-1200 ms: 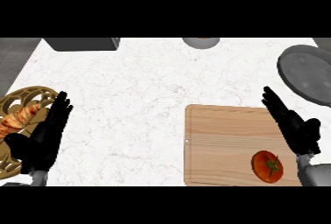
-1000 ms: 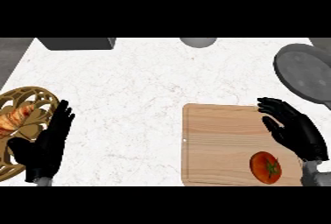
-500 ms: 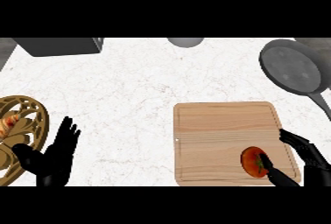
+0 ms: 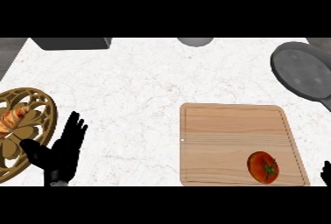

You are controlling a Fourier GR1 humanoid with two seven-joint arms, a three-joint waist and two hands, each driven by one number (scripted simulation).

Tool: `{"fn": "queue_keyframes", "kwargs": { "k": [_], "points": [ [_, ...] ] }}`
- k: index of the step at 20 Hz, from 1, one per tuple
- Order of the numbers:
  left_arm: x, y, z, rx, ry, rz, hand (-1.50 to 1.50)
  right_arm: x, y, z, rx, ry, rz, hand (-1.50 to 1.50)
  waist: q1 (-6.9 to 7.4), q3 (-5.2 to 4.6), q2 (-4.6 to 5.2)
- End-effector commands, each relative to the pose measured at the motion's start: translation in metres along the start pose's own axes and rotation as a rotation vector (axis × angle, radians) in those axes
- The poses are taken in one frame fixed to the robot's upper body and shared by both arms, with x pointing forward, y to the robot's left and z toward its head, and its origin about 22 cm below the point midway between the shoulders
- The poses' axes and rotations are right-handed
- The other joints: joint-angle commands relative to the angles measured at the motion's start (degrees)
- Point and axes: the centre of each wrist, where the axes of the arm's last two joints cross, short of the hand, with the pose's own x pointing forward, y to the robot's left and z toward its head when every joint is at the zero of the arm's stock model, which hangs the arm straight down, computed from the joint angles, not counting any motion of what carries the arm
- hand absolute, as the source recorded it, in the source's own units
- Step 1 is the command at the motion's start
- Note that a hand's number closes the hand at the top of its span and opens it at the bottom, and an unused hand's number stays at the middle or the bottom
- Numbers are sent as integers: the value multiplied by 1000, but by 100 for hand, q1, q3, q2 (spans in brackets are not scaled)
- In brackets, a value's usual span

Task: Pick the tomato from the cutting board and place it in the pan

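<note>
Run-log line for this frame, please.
tomato: on cutting board, not held | pan: upper right, off board | left hand: open, resting lower left | right hand: only its edge shows, lower right

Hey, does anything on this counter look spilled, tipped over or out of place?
Nothing stands out. The tomato lies whole on the cutting board, near its lower right corner; the pan sits flat at the upper right, off the board. The left hand rests open by the gold basket.
</note>
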Motion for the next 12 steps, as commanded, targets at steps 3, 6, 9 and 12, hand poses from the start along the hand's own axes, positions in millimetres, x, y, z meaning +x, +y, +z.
{"fn": "queue_keyframes", "kwargs": {
  "k": [3, 6, 9, 12],
  "points": [
    [-6, -2, -8, -26, 54, 7, 0, 36, -28, -30, -40, 100, 139, -150, 187, -26, 72],
    [-7, -3, -7, -40, 50, -5, 0, 44, -27, -36, 72, 182, 250, -150, 252, -33, 90],
    [-10, -22, -3, -61, 34, -8, 0, 32, -31, -45, 257, 276, 444, -150, 370, -44, 148],
    [-7, -24, -12, -55, 48, -1, 0, 34, -27, -68, 339, 356, 560, -150, 427, -36, 160]
  ]
}}
